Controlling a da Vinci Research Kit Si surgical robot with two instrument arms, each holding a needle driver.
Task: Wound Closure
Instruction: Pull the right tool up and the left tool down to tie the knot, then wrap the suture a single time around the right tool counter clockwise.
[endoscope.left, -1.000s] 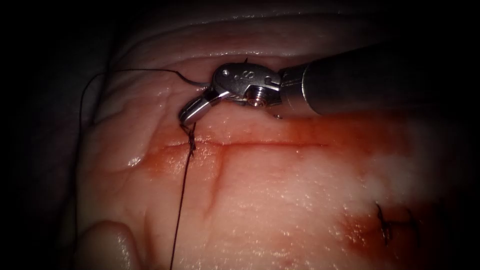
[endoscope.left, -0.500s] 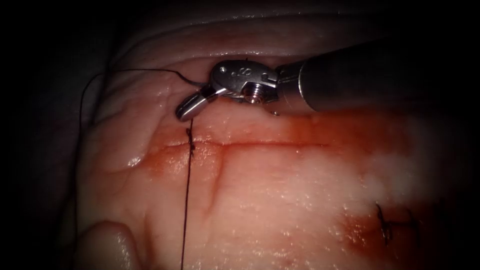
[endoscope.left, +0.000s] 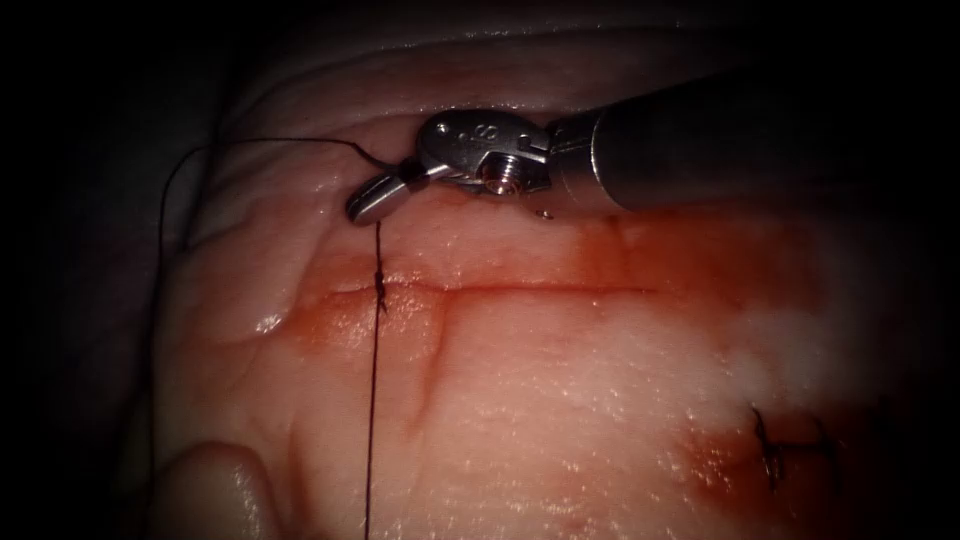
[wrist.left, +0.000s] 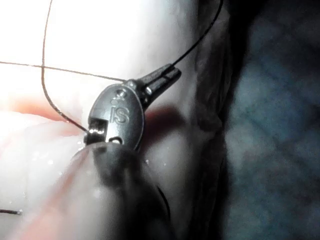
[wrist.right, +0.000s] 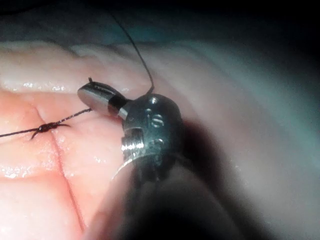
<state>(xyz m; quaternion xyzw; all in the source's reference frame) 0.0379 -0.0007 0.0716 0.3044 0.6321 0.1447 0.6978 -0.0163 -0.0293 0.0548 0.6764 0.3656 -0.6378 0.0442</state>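
1. One strand of thread runs up from the lower edge to a knot sitting on the cut in the tissue, left of the cut's middle.
2. Right gripper is clenched on the thread just above the knot; a second strand arcs away leftward.
3. Judged step: tightening the knot. The next move calls for steady tension in line with the strand, without lifting the tissue.
4. Compared with one second ago, the right gripper has risen away from the knot and the strand is straighter.
5. Needle: location cannot be told.
6. An older stitch lies at lower right.
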